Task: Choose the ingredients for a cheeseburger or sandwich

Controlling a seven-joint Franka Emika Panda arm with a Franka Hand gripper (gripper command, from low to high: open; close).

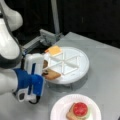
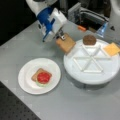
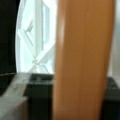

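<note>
Nearest the camera in both front views sits the round white paper plate, and on it the sandwich so far: a brown toast square at the bottom, a green wavy leaf peeping out at its edge, and a glossy red disc on top, the stack lying toward the plate's 3 o'clock side with bare rim all round it. A strip of open grey table separates this plate from the raised round white divided tray at about 2 to 3 o'clock from it; the two rims do not touch. At the tray's 10 o'clock edge the blue-and-white gripper is closed on a second brown toast square, which hangs tilted over the rim, partly above the table and partly above the tray. In the wrist view that toast fills the middle as a tall orange-brown slab, with the tray's white dividers behind it. Farther back on the tray, a dark brown round patty rests in the compartment at 12 o'clock, and a yellow-orange cheese square lies at 2 o'clock, overhanging the rim; the compartments between are bare. Beyond the tray stands grey metal equipment against a dark background.
</note>
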